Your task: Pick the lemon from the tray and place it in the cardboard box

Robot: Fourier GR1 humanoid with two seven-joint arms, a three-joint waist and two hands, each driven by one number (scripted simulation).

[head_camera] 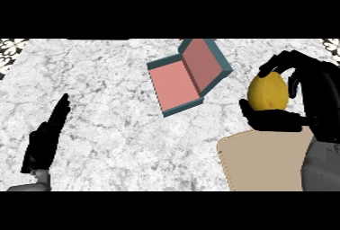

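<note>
Lemon (267, 92) is held in the right hand (282, 117), fingers arched over its top and thumb curled under its lower end, so the hand is clamped on it; the fruit appears lifted clear of the tan tray (262, 164), which lies just below and toward the near edge. The target, a box (189, 76) with teal outer walls and pink inside (it reads as an open container lying tilted, lid flap up), sits to the left of the lemon and further back, apart from the tray. Left hand (45, 139) rests at the view's left over the marbled desk (100, 90), fingers straight and together, holding nothing. Judgement: pick looks done, transfer and release remain. Risks from here: the lemon is rounded and pinched end to end, so it may roll out during the sideways carry; the raised flap could catch the fingers on approach; a release over the rim rather than the cavity would let the fruit roll off across the desk.
</note>
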